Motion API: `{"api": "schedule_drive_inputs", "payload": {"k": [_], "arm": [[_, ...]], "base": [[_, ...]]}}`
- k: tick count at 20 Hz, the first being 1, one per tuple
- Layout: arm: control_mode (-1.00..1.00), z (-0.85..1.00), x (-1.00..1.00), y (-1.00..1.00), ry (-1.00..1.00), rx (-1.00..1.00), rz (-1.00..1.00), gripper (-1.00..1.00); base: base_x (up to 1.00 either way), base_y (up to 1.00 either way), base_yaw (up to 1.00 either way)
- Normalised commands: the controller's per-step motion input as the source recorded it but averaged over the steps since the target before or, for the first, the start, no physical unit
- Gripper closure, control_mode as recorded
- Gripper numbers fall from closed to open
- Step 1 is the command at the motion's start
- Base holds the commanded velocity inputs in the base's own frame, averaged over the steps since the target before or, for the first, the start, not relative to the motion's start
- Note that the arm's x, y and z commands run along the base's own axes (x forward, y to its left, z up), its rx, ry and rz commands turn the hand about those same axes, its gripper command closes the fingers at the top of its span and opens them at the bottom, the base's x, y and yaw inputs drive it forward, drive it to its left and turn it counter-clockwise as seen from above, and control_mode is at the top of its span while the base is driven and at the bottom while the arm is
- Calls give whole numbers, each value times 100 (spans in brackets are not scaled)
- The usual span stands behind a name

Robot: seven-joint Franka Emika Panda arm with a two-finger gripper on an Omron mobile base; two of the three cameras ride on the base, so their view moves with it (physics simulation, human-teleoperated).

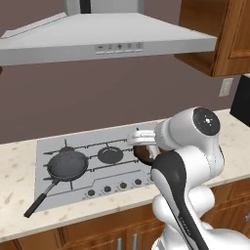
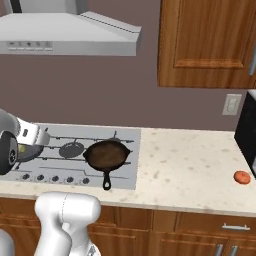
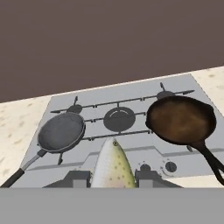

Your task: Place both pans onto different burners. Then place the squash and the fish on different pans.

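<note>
My gripper (image 3: 113, 178) is shut on the fish (image 3: 113, 165), a pale speckled body that sticks out between the two fingers above the cooktop's (image 3: 131, 94) front edge. The dark grey pan (image 3: 61, 131) (image 1: 67, 165) sits on the left burner, its long handle pointing toward the front left. The brown skillet (image 3: 180, 119) (image 2: 107, 154) rests on the right burner, with its handle toward the front. Between them the large central burner (image 3: 119, 118) (image 1: 110, 155) is bare. The squash (image 2: 242, 177) lies on the counter far to the right, near a black appliance.
Knobs (image 1: 112, 187) line the cooktop's front. A range hood (image 1: 107, 36) hangs above the cooktop. Wooden wall cabinets (image 2: 207, 42) are at the upper right. A black appliance (image 2: 248, 135) stands at the counter's right end, and pale counter (image 2: 185, 160) stretches between it and the skillet.
</note>
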Motion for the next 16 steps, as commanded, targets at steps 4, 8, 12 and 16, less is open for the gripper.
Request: {"api": "schedule_drive_inputs", "payload": {"k": [4,8,12,16], "arm": [[100,0,0,0,0,0,0,100],[-100,-1,9,18,0,-1,0,100],[-100,-10,45,80,0,-1,0,100],[-100,-10,52,77,0,0,0,100]], "base": [[33,58,0],[25,49,0],[0,0,0],[0,0,0]]}}
